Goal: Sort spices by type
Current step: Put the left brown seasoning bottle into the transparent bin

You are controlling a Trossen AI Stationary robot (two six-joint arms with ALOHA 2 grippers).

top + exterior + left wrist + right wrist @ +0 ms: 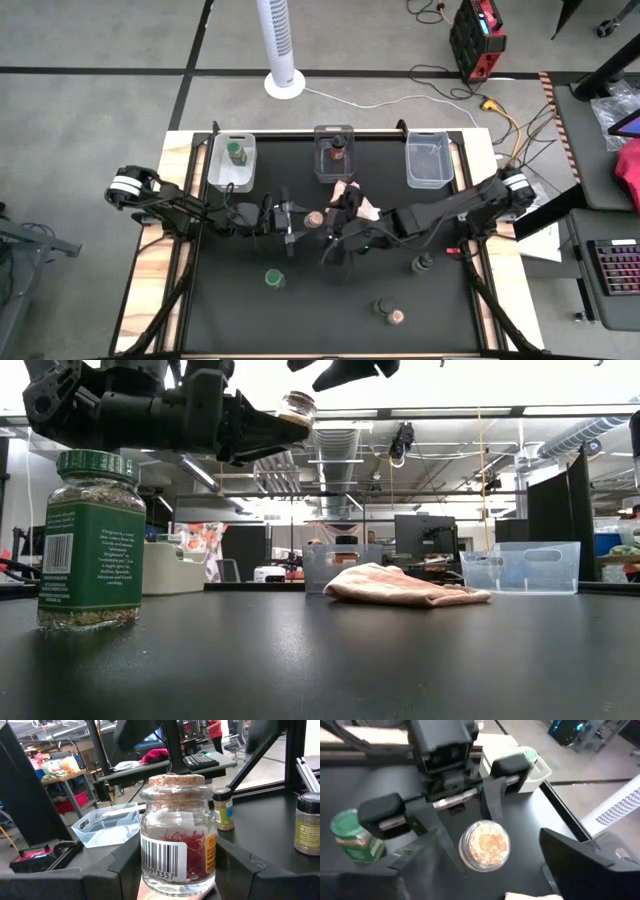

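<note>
A clear glass spice jar with a cork lid (176,832), red threads inside, hangs above the table's middle with my left gripper (303,218) shut on it. In the low view the jar (297,405) sits high above the table. My right gripper (332,235) hovers open just above and to the right of that jar, touching nothing; its wrist view looks down on the cork lid (484,844). A green-lidded jar (236,152) stands in the far left bin and a dark-lidded jar (338,152) in the middle bin. My left gripper pinches the jar's glass body low down (146,870) between its two fingers, one on each side. The fingers lie level and reach in from the table's left. The jar stands upright with its cork on top, lifted clear of the table.
A white bin and two clear bins line the far edge; the right one (430,160) holds nothing. A pink cloth (358,203) lies near the middle. Loose jars stand on the mat: a green-lidded one (274,279), a dark-lidded one (423,263) and two near the front (390,312).
</note>
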